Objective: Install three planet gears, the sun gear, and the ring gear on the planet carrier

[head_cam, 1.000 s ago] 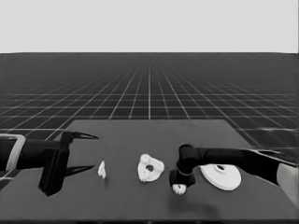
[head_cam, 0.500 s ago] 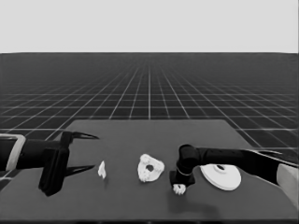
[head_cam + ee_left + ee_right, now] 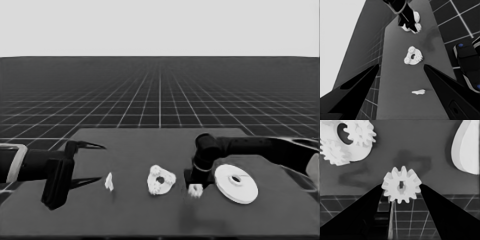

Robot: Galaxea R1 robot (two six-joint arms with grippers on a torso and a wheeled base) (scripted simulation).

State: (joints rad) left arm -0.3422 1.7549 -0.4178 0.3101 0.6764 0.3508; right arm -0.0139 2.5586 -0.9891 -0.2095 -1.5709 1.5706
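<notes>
Clenched between the right tool's (image 3: 401, 186) fingers, a small white toothed gear (image 3: 401, 185) is judged light, rigid, slippery; best gripped across opposite teeth.

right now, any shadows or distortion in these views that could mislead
Right wrist view: the gear between the right gripper's fingers casts soft shadows on the table; the smaller round part looms oversized. Left wrist view: the scene is turned sideways, a faint shadow by the right gripper. Head view: a broad soft shadow below the right gripper.
</notes>
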